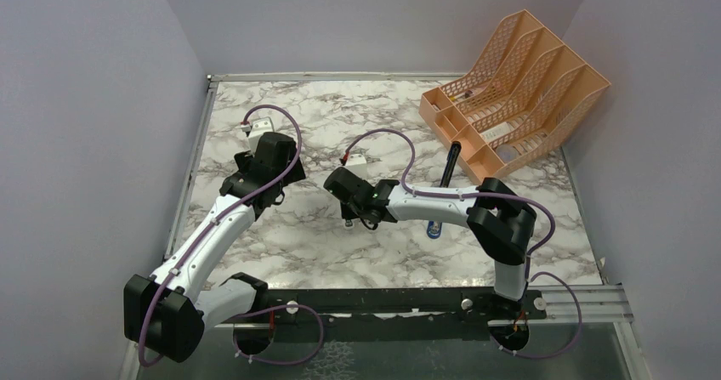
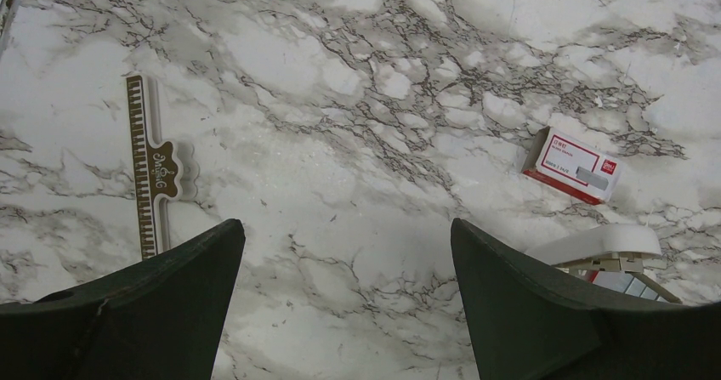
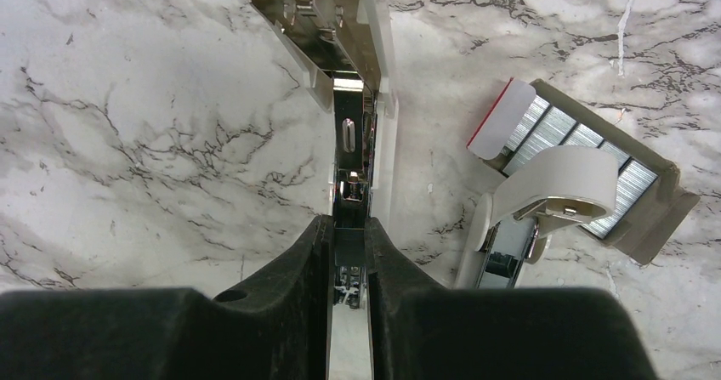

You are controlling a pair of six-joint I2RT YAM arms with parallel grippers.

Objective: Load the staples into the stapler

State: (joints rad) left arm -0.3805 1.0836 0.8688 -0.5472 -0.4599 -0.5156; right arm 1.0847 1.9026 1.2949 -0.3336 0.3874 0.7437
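Observation:
In the right wrist view the white stapler (image 3: 384, 142) lies opened out on the marble, its silver inner channel (image 3: 347, 133) running away from me. My right gripper (image 3: 349, 227) hangs just over the near end of that channel, shut on a small grey block of staples (image 3: 349, 246) held between its fingers. From above, the right gripper (image 1: 349, 214) covers the stapler. My left gripper (image 2: 344, 235) is open over bare marble to the left, with nothing between its fingers.
An open tray of staple strips (image 3: 633, 184) lies right of the stapler, with a second, small white stapler beside it. A red-and-white box (image 2: 572, 166) and a brown music clip lie near the left gripper. A blue-and-black tool (image 1: 448, 172) and an orange file rack (image 1: 510, 91) are at the back right.

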